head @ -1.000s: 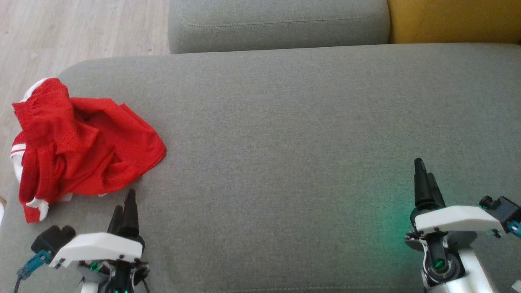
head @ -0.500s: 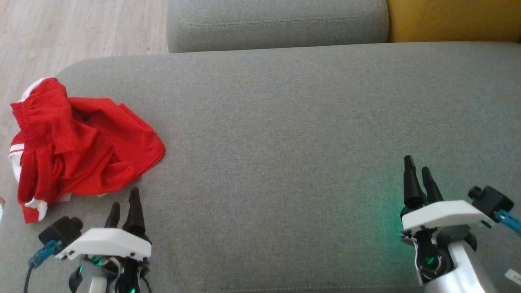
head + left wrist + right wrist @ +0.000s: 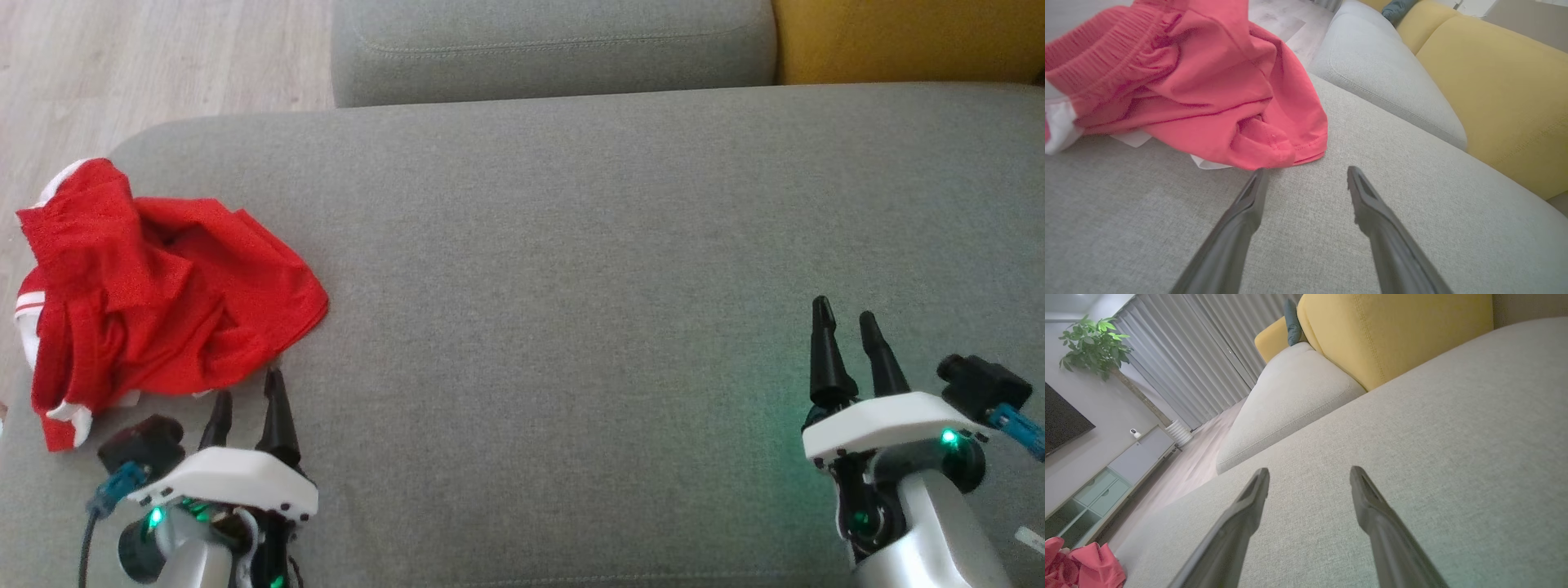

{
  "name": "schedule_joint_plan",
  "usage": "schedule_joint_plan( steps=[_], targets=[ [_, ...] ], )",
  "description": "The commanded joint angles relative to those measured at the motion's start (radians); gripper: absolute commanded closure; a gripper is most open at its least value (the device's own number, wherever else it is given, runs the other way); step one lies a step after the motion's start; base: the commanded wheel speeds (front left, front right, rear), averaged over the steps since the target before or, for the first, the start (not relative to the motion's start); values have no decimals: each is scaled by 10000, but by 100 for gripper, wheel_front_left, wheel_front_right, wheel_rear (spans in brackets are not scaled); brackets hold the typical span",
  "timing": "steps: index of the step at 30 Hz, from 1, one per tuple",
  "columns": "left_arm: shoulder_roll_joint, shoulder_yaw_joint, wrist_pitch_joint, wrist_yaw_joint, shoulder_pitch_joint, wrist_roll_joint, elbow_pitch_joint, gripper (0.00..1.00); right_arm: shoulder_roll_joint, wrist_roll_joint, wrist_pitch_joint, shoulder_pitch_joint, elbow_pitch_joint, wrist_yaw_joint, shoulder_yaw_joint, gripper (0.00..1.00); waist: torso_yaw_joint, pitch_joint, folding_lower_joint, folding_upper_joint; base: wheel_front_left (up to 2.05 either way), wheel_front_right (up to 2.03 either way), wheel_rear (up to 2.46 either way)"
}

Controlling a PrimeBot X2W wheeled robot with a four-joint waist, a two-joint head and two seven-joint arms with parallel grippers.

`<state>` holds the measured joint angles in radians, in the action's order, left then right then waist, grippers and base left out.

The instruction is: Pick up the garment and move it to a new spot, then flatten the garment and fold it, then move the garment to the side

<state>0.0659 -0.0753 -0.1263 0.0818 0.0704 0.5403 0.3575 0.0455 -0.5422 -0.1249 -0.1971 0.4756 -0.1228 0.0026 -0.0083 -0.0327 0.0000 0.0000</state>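
The garment [image 3: 155, 286] is a crumpled heap of red cloth with white trim, lying at the left end of the grey sofa seat [image 3: 571, 245]. My left gripper [image 3: 247, 390] stands open just below its near edge, fingertips a little short of the cloth. In the left wrist view the garment [image 3: 1200, 90] bunches right ahead of the left gripper [image 3: 1306, 173], its hem almost at the left fingertip. My right gripper [image 3: 845, 314] is open far to the right over bare seat. The right wrist view shows the right gripper [image 3: 1308, 473] open and the garment [image 3: 1081, 565] in the bottom-left corner.
A second grey cushion [image 3: 555, 49] lies beyond the seat, with a yellow cushion [image 3: 906, 41] to its right. Wooden floor [image 3: 147, 65] borders the seat's left end, where the garment hangs near the edge. A cabinet [image 3: 1114, 469], curtains and a plant [image 3: 1094, 347] stand farther off.
Both grippers have turned so that their two fingers now show apart side by side, and both have crept forward. The left fingertips are closer to the garment's near edge. The garment lies as before.
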Motion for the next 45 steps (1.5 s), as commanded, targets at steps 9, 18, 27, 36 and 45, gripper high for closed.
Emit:
schedule_joint_plan(
  steps=[9, 18, 27, 36, 45],
  targets=[
    [338, -64, -413, 517, 511, -1308, -456, 0, 26, 1560, -418, -522, -334, -59, 147, 0, -60, 111, 0, 0, 0, 0, 0],
    [390, -225, -676, 837, 451, -2358, -305, 0, 30, 2596, -683, -600, 105, -64, 390, 0, -42, 146, 0, 0, 0, 0, 0],
    [416, -363, -938, 1024, 473, -3418, -189, 0, 37, 3737, -948, -665, 341, -70, 235, 0, -82, 116, 0, 0, 0, 0, 0],
    [391, -346, -1171, 1213, 528, -4325, -251, 0, 43, 4623, -1183, -699, 186, -75, -165, 0, -194, 70, 0, 0, 0, 0, 0],
    [346, -203, -1355, 1393, 558, -5114, -279, 0, 47, 5369, -1368, -757, 123, -79, -197, 0, -234, -4, 0, 0, 0, 0, 0]
  ],
)
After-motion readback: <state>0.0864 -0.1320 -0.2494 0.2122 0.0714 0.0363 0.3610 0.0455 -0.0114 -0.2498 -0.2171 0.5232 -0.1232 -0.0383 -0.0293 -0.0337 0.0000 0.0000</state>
